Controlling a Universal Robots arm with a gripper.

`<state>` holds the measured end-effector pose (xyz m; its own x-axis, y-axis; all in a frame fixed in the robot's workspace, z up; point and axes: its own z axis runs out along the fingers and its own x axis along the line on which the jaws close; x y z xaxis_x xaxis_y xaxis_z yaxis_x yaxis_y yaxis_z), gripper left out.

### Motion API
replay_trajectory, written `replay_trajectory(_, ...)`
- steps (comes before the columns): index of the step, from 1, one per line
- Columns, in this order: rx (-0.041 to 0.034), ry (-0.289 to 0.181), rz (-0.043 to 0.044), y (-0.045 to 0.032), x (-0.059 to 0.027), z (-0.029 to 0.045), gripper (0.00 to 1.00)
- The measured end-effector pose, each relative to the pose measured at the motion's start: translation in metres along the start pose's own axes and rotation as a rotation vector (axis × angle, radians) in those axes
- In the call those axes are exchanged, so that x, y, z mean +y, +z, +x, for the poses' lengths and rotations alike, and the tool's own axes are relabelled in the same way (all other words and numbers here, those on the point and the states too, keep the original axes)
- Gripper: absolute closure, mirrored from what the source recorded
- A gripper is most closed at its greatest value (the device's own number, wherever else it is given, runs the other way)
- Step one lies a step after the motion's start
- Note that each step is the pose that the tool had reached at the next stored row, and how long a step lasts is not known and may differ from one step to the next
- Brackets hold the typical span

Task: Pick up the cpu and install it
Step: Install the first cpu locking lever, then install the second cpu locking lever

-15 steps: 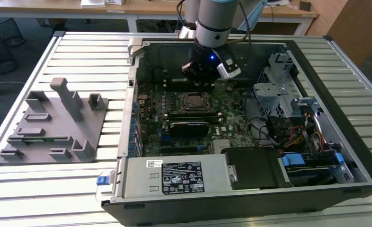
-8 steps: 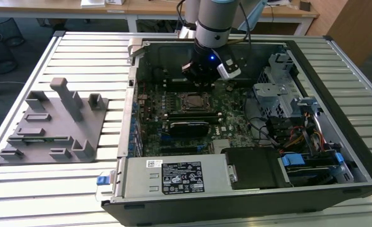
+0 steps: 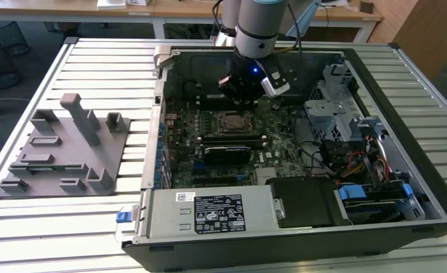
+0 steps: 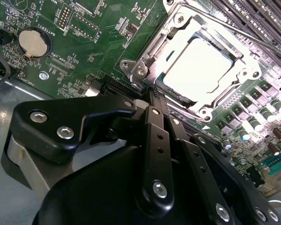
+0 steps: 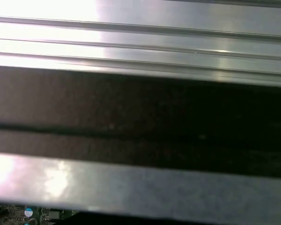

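From here I see the gripper [image 3: 243,103] hanging inside the open computer case [image 3: 405,85], low over the green motherboard [image 3: 280,149]. In the exterior view it sits just at 12 o'clock of the socket frame [image 3: 231,121]. In the second wrist view its black linkage [image 4: 154,140] converges at a tip right beside the frame's edge [image 4: 140,70]. It stands shut, but I cannot tell whether it touches the frame.

The cpu [image 4: 200,65] lies flat inside that metal frame, its silvery top facing up.

The case holds the motherboard, a drive cage [image 3: 334,108] at 3 o'clock and a metal box [image 3: 208,211] at 6 o'clock. That box carries 1 white label and 1 black label [image 3: 218,214], their print too small for me to read.

A round coin battery [image 4: 33,42] sits on the board. The grey fixture tray [image 3: 64,149] lies on the slatted table [image 3: 57,227] at 9 o'clock of the case.
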<state>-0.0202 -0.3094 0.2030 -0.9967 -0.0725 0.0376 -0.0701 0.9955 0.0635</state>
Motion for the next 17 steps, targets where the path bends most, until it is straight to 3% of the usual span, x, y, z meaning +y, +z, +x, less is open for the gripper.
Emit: replay_trajectory(17, 0.0000, 0.000, 0.0000, -0.0005, -0.0090, 0.0006, 0.89)
